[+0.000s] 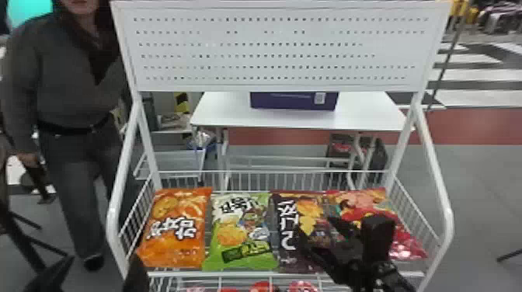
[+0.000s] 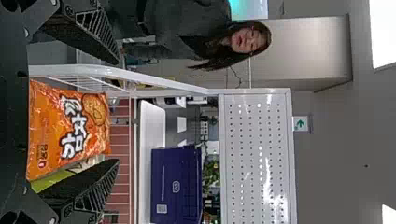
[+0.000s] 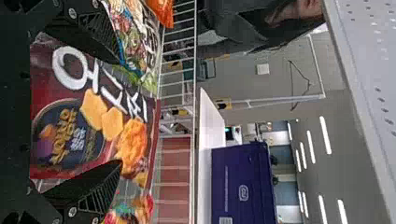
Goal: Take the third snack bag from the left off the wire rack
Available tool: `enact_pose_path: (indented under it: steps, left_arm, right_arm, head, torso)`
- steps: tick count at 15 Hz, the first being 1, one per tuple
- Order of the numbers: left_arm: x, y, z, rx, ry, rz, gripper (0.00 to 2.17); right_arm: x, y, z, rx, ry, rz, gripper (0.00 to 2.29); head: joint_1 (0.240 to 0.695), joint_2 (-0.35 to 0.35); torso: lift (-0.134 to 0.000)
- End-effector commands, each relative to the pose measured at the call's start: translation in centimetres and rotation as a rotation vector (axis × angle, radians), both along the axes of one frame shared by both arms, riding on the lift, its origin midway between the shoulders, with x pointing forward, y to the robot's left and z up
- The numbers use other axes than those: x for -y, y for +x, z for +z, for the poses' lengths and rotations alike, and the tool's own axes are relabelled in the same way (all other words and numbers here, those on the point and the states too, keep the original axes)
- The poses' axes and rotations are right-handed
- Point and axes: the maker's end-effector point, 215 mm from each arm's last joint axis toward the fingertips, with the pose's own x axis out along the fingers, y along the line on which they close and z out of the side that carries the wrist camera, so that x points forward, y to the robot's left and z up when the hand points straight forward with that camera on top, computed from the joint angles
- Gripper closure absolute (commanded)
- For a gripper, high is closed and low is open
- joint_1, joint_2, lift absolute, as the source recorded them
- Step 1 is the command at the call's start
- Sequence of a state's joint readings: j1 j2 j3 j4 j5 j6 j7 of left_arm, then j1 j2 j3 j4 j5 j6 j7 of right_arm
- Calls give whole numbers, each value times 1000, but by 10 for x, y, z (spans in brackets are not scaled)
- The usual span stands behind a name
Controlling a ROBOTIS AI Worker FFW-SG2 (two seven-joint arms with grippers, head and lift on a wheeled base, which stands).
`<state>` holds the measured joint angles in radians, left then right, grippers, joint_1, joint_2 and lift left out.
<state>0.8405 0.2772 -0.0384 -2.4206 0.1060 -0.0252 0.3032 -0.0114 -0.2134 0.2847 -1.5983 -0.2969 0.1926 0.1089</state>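
Note:
Four snack bags lie side by side in the white wire rack (image 1: pixel 442 217). Third from the left is the dark bag (image 1: pixel 289 221) with white lettering and yellow chips, between a green bag (image 1: pixel 239 233) and a red bag (image 1: pixel 365 205). My right gripper (image 1: pixel 349 235) hangs open over the dark bag's near right part. In the right wrist view, the right gripper (image 3: pixel 102 112) has one finger on each side of the dark bag (image 3: pixel 88 130); contact cannot be told. My left gripper (image 2: pixel 102 109) is open and faces the orange bag (image 2: pixel 65 135), low at the rack's front left corner (image 1: pixel 136 277).
A person (image 1: pixel 58 97) stands close to the rack's left side. A white pegboard panel (image 1: pixel 279 46) rises behind the basket. Beyond it is a white table (image 1: pixel 369 112) with a blue box (image 1: pixel 294 100). Red packs (image 1: pixel 264 287) lie on a lower shelf.

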Motion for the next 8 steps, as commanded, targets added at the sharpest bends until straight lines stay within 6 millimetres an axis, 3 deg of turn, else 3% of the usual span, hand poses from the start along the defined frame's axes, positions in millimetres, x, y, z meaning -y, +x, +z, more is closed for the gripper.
enact_pose_path:
  steps: [1, 4, 6, 8]
  left_arm:
    - [2, 1, 0, 0, 0, -8, 144]
    - [4, 3, 2, 6, 2, -14, 144]
    - [3, 6, 3, 8, 2, -14, 144]
    - [2, 8, 2, 9, 5, -17, 144]
  right_arm:
    - [-33, 22, -8, -22, -29, 40, 144]
    - [-31, 32, -22, -45, -68, 5, 147]
    - [-22, 27, -42, -84, -126, -46, 147]
    - [-13, 30, -43, -86, -146, -78, 151]
  head:
    - [499, 0]
    - [499, 0]
    - [499, 0]
    - [499, 0]
  torso:
    - [0]
    - [0]
    - [0]
    - [0]
